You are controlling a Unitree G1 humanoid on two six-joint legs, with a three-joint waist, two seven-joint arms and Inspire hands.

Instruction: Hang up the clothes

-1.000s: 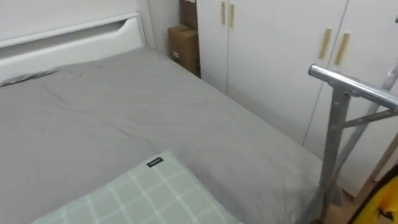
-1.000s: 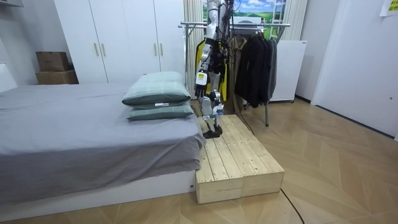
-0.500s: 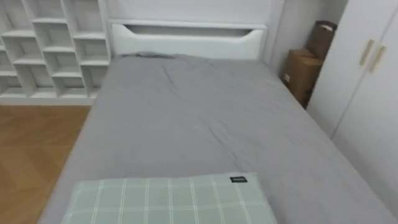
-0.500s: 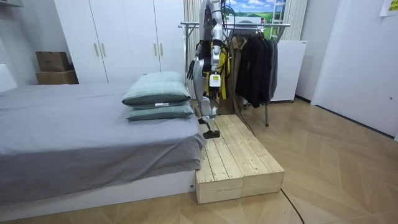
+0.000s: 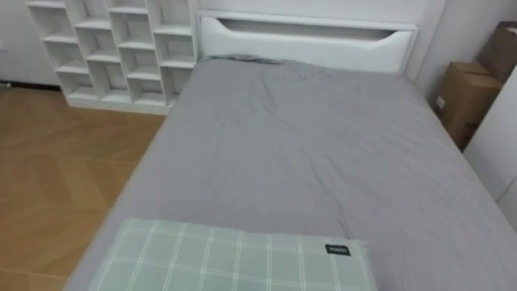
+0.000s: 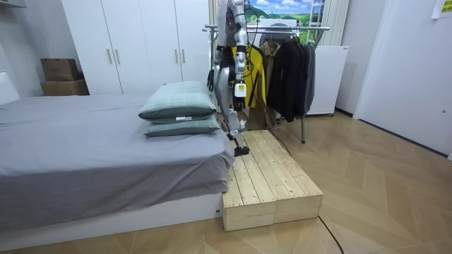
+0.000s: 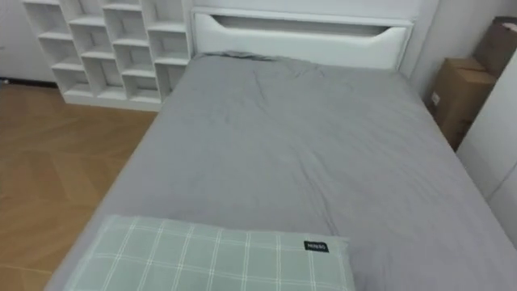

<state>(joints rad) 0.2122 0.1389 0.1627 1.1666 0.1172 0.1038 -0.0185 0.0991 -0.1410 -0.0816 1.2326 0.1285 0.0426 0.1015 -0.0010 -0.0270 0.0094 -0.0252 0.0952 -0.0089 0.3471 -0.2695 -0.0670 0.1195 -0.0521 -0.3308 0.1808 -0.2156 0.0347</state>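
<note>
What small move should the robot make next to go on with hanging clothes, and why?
Probably turn toward the clothes rack. Standing on the wooden platform, it looks down on the grey bed and the checked pillow, while the yellow garment and the rack are on its other side, toward the room view's right.

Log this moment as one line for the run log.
Robot: on wooden platform, facing bed | Ahead: checked pillow at bed's near end | Behind: clothes rack, dark jackets, yellow garment

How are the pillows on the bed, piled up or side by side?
Piled up: the checked pillow lies flat on a second pillow, on the grey bed.
</note>
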